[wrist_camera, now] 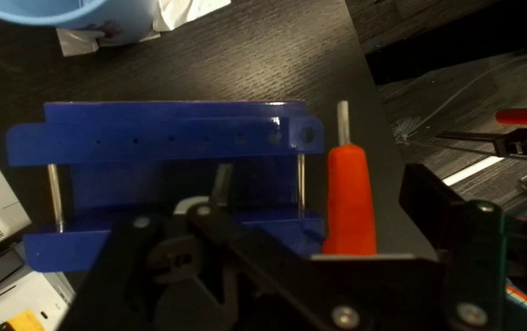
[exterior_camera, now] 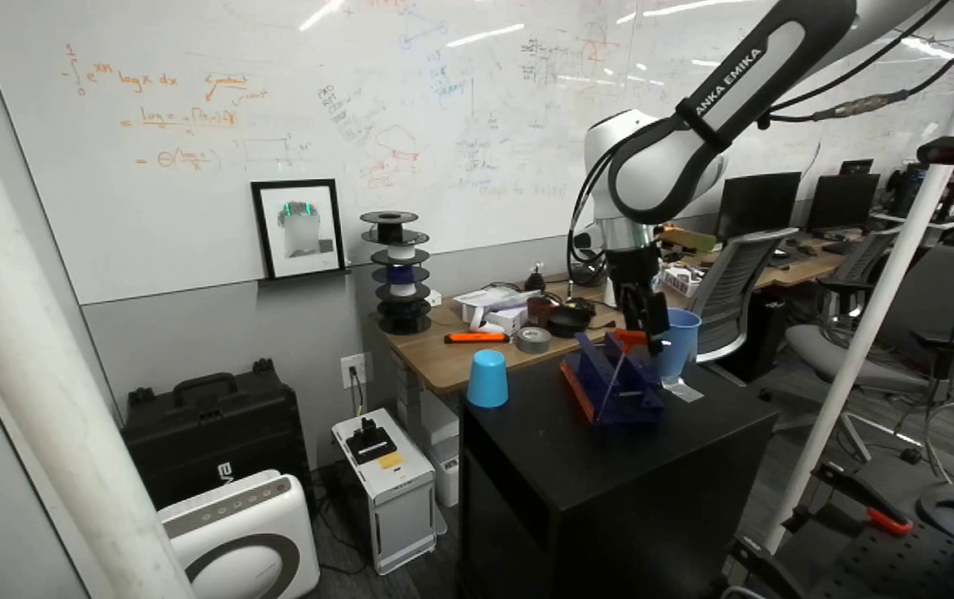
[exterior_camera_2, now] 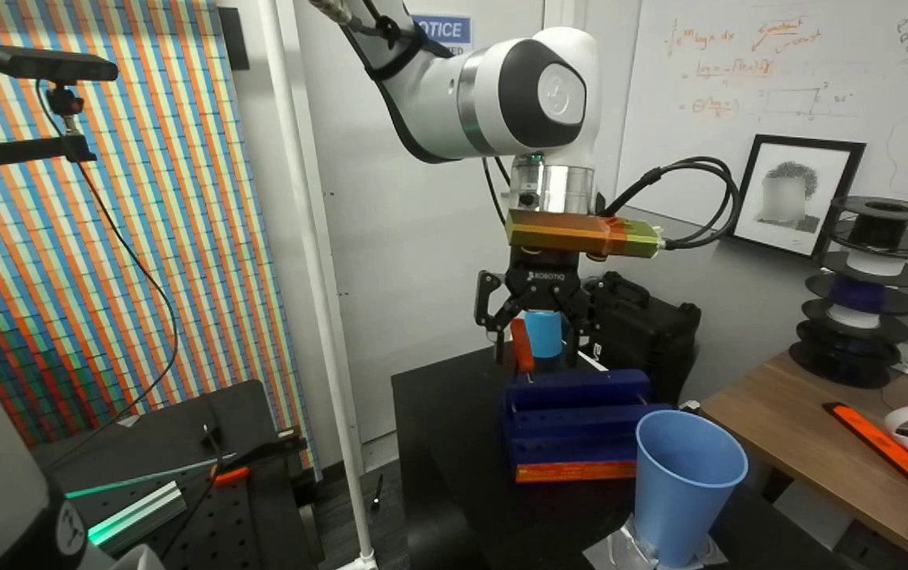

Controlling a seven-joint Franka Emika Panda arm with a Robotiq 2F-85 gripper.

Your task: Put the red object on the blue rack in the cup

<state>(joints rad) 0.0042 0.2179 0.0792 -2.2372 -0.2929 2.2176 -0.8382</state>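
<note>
The red object is a screwdriver with a red-orange handle [exterior_camera_2: 522, 346] and a metal shaft. It stands tilted at one end of the blue rack [exterior_camera_2: 580, 388], handle up; its handle also shows in the wrist view [wrist_camera: 350, 202]. My gripper [exterior_camera_2: 537, 350] is open, with its fingers on either side of the handle and a gap visible to each. In the wrist view the lower handle is hidden by the gripper body. A light blue cup [exterior_camera_2: 683, 507] stands upright beside the rack, taped at its base; it also shows in an exterior view [exterior_camera: 678, 345].
A second, brighter blue cup [exterior_camera: 487, 378] stands upside down near a corner of the black cabinet top [exterior_camera: 560, 466]. A wooden desk [exterior_camera: 431, 353] with tape, an orange tool and clutter adjoins it. White posts [exterior_camera: 851, 366] rise nearby.
</note>
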